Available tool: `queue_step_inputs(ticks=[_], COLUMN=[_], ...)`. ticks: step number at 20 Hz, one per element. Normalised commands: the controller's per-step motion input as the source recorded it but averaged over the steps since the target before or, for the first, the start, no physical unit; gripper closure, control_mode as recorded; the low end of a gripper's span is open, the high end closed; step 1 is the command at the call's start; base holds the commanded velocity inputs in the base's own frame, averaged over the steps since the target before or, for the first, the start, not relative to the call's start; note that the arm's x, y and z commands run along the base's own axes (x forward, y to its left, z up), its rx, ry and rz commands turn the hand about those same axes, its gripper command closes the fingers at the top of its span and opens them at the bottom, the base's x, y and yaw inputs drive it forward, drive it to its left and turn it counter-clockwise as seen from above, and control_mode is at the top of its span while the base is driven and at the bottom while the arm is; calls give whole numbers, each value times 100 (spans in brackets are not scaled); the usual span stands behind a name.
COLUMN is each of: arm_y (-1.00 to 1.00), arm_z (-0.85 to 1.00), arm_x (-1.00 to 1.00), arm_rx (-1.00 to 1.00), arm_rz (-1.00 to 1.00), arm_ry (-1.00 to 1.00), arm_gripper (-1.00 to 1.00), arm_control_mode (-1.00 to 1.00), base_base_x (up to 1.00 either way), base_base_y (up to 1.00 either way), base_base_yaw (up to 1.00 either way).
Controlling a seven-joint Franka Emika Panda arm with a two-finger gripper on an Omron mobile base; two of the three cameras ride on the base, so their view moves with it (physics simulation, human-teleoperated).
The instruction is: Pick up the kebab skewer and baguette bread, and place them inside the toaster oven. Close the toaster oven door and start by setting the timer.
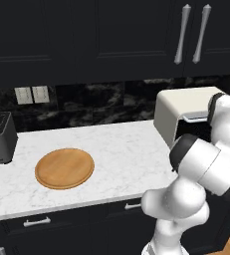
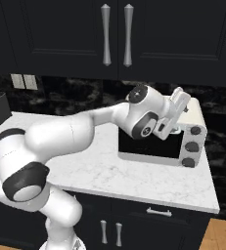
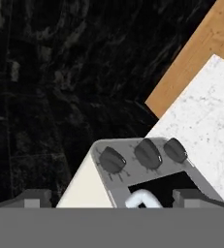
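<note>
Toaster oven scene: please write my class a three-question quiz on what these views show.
1. True or false: the wooden board has food on it.
2. How many dark knobs does the toaster oven show?
3. The open gripper is above: (A) the slot toaster, (B) the toaster oven's knob end, (C) the wooden board.
Key: 1 false; 2 three; 3 B.

Even flat rendered light, dim dark cabinetry, soft shadows, slight pixelation.
</note>
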Motion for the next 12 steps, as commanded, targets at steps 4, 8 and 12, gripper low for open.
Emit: queue_step_inputs(ticks=[4,8,12], arm_y=[-2,0,0], arm_z=[4,0,-20], arm_x=[-98,-75,-26], arm_rx=[17,19,6], arm_rz=[0,3,8], arm_ry=[1,0,-1], arm_gripper=[-100,-100,-100], arm_control_mode=[-100,-100,-100], base_base_x=[0,0,0], base_base_y=[0,0,0], base_base_yaw=[0,0,0])
